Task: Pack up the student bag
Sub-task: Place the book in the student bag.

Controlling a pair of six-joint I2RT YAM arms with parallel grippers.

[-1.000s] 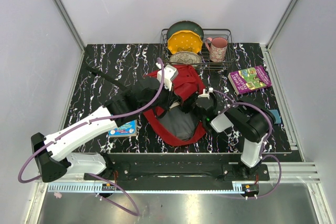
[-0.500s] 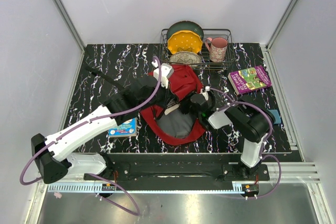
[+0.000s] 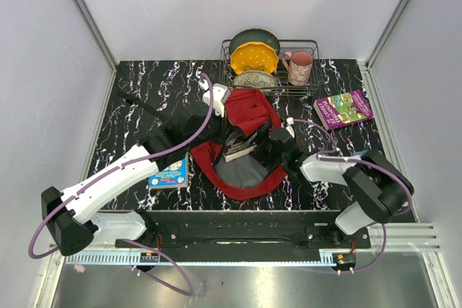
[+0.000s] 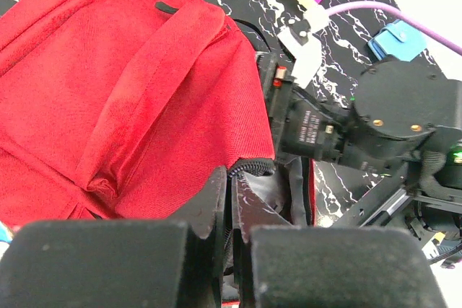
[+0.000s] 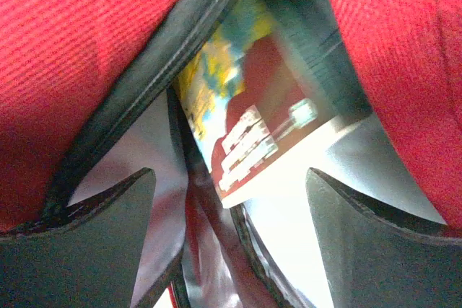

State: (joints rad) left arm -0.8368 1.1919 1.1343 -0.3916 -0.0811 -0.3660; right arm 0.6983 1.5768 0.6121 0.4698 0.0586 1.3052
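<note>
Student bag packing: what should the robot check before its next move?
1. Student bag mouth open: ok, grey lining shows.
2. Left gripper pinching the zipper edge: ok.
3. Book fully inside: not ok, one end sticks out.
4. Right gripper gripping that book: no, jaws stand apart.
5. Purple book packed: not ok, it lies on the table.

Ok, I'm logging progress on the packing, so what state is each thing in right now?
Backpack: open, lying on the table, rim pinched by the left gripper.
Book at the opening: partly inside, between the fingers of the right gripper; not gripped.
Purple book: closed, flat on the table.
Mug: upright in the rack.
Yellow plate: standing on edge in the rack.
</note>
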